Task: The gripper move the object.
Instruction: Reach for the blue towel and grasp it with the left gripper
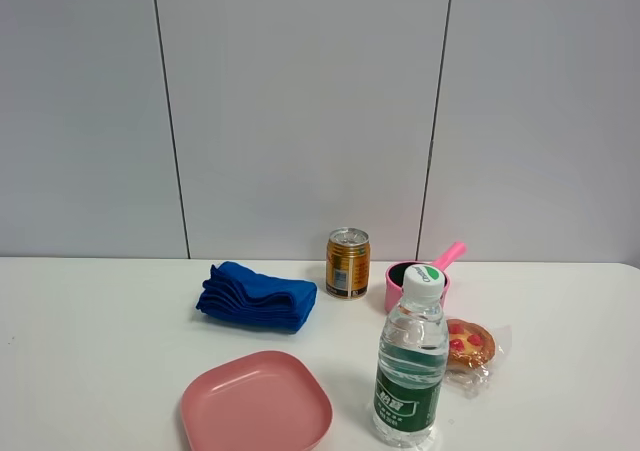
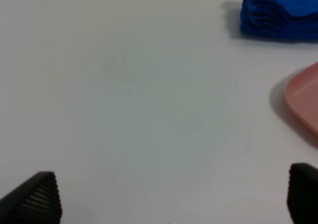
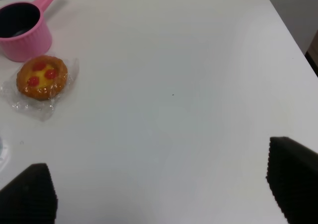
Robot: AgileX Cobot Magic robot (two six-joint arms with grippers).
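On the white table (image 1: 90,351) stand a gold drink can (image 1: 347,263), a pink pot with a handle (image 1: 416,281), a clear water bottle with a green label (image 1: 411,363), a wrapped tart (image 1: 470,343), a folded blue cloth (image 1: 257,296) and a pink square plate (image 1: 256,405). Neither arm shows in the exterior high view. My left gripper (image 2: 171,196) is open and empty over bare table, with the cloth (image 2: 278,13) and the plate's edge (image 2: 305,97) ahead. My right gripper (image 3: 164,194) is open and empty, with the tart (image 3: 42,77) and pot (image 3: 22,28) ahead.
A grey panelled wall (image 1: 300,101) rises behind the table. The table's right edge (image 3: 290,33) runs close to the right gripper. Bare tabletop lies on the left of the cloth and on the right of the tart.
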